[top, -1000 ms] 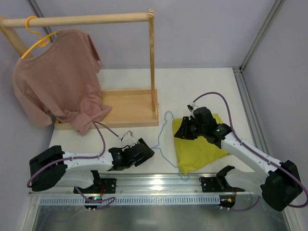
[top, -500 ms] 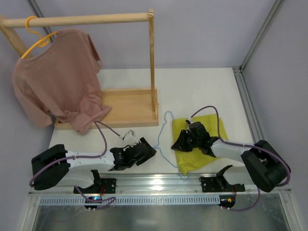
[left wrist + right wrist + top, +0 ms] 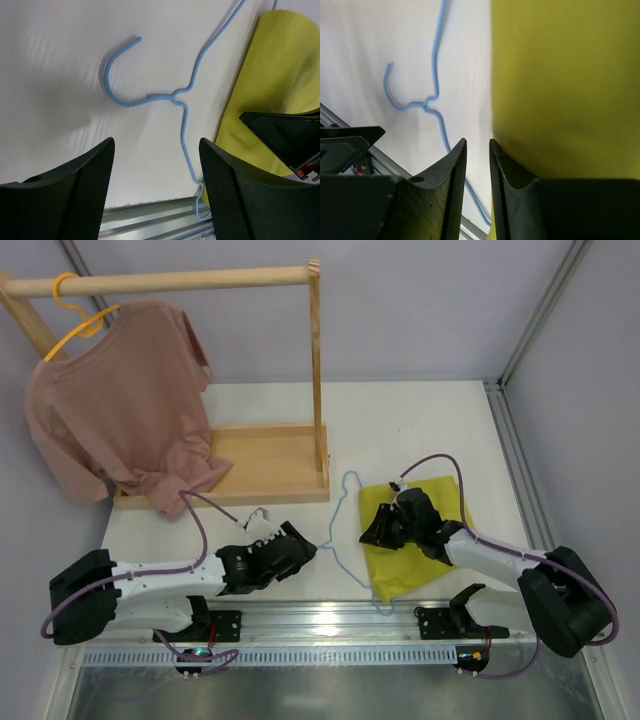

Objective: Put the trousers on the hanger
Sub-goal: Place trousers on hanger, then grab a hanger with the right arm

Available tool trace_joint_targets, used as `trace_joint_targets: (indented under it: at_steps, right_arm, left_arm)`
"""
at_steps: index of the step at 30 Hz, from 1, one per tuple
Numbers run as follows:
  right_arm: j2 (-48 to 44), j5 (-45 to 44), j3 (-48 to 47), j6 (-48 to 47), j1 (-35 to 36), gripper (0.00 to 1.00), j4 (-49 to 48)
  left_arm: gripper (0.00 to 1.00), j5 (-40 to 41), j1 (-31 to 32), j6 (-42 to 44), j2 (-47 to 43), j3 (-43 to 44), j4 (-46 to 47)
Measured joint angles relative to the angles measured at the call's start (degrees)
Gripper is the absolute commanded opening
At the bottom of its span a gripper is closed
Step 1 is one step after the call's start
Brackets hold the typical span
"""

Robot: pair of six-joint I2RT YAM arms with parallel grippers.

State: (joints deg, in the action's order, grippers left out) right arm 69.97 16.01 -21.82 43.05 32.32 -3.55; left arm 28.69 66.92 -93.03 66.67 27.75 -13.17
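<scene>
Top external view: the trousers [image 3: 405, 570] lie folded flat on the table [image 3: 420, 430], right of centre and near the front edge. The hanger [image 3: 172, 95] lies flat on the table just beside their left edge, with its lower end tucked under the cloth and its hook pointing left. The left gripper [image 3: 303, 548] is low over the table beside the hook. Left wrist view: its jaws stand wide apart and hold nothing, and the hook and neck show between them. The right gripper [image 3: 372, 530] is over the left edge of the trousers. Right wrist view: its fingers [image 3: 454, 165] stand a narrow gap apart, and no cloth shows between them. A T-shirt [image 3: 110, 420] hangs on the rack [image 3: 270, 460] at the rear left.
</scene>
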Motion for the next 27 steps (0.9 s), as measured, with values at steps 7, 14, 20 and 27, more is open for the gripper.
trace_joint_targets:
  at_steps: [7, 14, 20, 27]
  right_arm:
    - [-2.2, -10.7, -10.8, -3.5, 11.3, 0.28, 10.5]
    - [8.2, -22.9, -18.5, -3.8, 26.8, 0.28, 16.9]
    - [17.5, -29.1, -22.0, -3.3, 31.5, 0.28, 21.4]
    - [21.4, -32.4, -25.7, -2.2, 33.5, 0.18, 22.0]
  left_arm:
    - [0.71, 3.8, -3.3, 2.2, -14.8, 0.0, -11.2]
    - [0.71, 4.1, -8.1, 6.0, -26.1, -1.8, -16.9]
    - [0.72, 3.5, -8.2, 7.9, -26.6, -2.6, -18.4]
    - [0.72, 2.7, -8.2, 8.2, -24.4, -2.6, -18.4]
